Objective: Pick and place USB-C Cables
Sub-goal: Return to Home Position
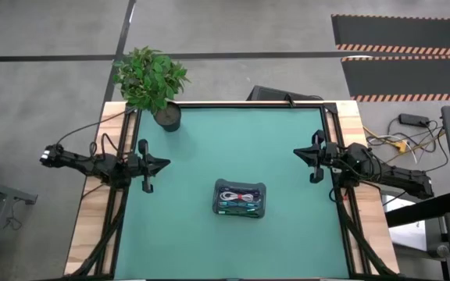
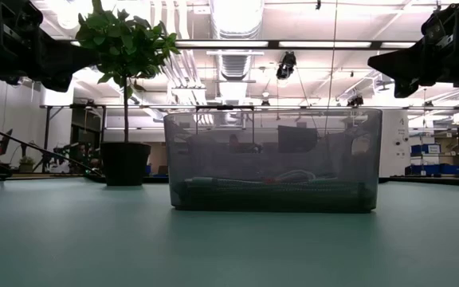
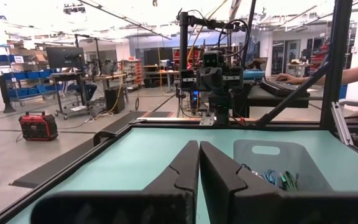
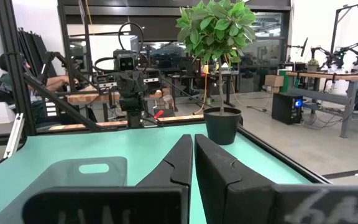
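Clenched on nothing, the left tool [image 1: 162,164] hangs at the left side of the table [image 1: 209,140], raised well off its green top. Its fingers [image 3: 182,168] are pressed together and point across at the right tool [image 1: 301,152], which is likewise clenched and bare at the right side. The USB-C cables [image 1: 239,200] lie bundled in the grey tray [image 1: 215,201]. It sits between the 2 tools but toward the table's front edge, well apart from both, its long axis running left to right. I can pick out green, white with red and light blue; the navy bundle I cannot make out. If anything the right tool looks slightly nearer the tray. To my eye the sorting is done and neither arm needs to reach in, only to park. A potted plant [image 1: 162,109] stands at the far left corner.
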